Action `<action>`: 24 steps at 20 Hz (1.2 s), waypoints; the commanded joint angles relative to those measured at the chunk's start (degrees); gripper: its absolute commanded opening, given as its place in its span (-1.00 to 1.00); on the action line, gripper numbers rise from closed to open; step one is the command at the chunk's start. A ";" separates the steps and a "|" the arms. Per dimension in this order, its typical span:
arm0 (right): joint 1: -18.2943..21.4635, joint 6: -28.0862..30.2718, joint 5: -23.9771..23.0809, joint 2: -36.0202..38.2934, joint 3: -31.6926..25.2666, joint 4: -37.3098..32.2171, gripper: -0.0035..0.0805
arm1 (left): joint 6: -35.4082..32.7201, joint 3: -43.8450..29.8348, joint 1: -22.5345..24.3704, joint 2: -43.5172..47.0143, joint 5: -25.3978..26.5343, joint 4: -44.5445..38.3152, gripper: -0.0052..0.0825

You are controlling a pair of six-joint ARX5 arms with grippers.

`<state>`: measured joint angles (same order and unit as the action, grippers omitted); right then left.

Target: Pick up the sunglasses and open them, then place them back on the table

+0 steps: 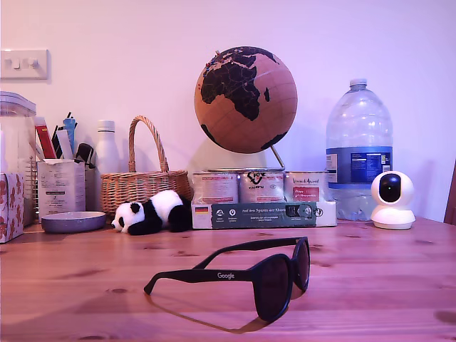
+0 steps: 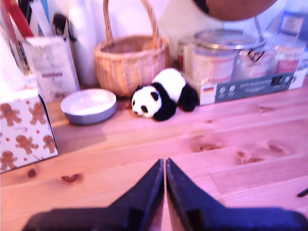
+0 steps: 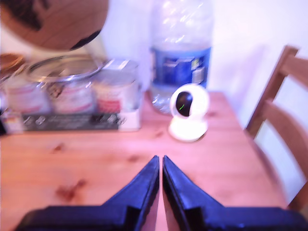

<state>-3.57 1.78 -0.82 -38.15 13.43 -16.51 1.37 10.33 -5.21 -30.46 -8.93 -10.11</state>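
1. Sunglasses (image 1: pixel 265 274): matte black plastic frame, large rounded dark lenses, white "Google" lettering on one temple arm. Both temple arms unfolded. Resting on the bench, front and centre in the exterior view, lenses toward the exterior view's right. Nothing touches them.
2. Bench (image 1: pixel 78 285): wide pine top, warm reddish-brown planks, dark knots, visible grain.
3. My first hand (image 2: pixel 164 166): two dark tapered fingers closed tip to tip, nothing between them, held above bare wood, aimed toward the panda toy.
4. My second hand (image 3: pixel 160 162): dark fingers likewise pressed together and empty, above bare wood, aimed toward the white camera.
5. Black-and-white plush panda (image 1: pixel 151 212): lying near the back of the bench, just in front of the basket.
6. Woven wicker basket with hoop handle (image 1: pixel 142 182): behind the panda.
7. Shallow grey round dish (image 1: pixel 73 221): beside the panda, toward the exterior view's left.
8. Cork-brown globe with dark continents (image 1: pixel 246 100): on a stand above a pack of tins (image 1: pixel 260 189).
9. Large clear plastic water bottle, blue label (image 1: pixel 358 149): behind the small white round camera (image 1: pixel 392 199), at the exterior view's right.
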 commanded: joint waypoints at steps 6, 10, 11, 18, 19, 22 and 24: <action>-3.41 -0.17 -2.75 7.56 -6.25 -0.33 -0.94 | 1.22 -4.02 0.07 10.38 -0.11 7.34 -0.91; -5.55 1.11 -2.73 11.89 -6.25 0.77 -0.94 | 1.20 -4.02 0.07 16.04 0.00 12.17 -0.91; -5.86 1.27 -2.71 12.96 -6.25 0.81 -0.94 | 1.18 -4.02 0.07 17.31 0.02 13.07 -0.91; -6.14 1.14 -2.56 15.56 -6.25 7.06 -0.94 | 1.22 -4.00 0.07 20.44 0.00 20.59 -0.91; -6.14 1.14 -2.56 15.56 -6.25 9.16 -0.94 | 1.20 -4.02 0.07 20.41 0.00 21.81 -0.91; -6.16 1.14 -2.56 15.56 -6.25 15.80 -0.94 | 1.20 -4.02 0.07 20.41 -0.02 25.40 -0.91; -6.14 1.14 -2.56 15.56 -6.25 20.04 -0.94 | 1.22 -4.02 0.07 20.41 -0.02 27.52 -0.91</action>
<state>-9.50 2.92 -3.42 -22.39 7.60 2.76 2.50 7.16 -5.21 -9.93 -8.95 17.37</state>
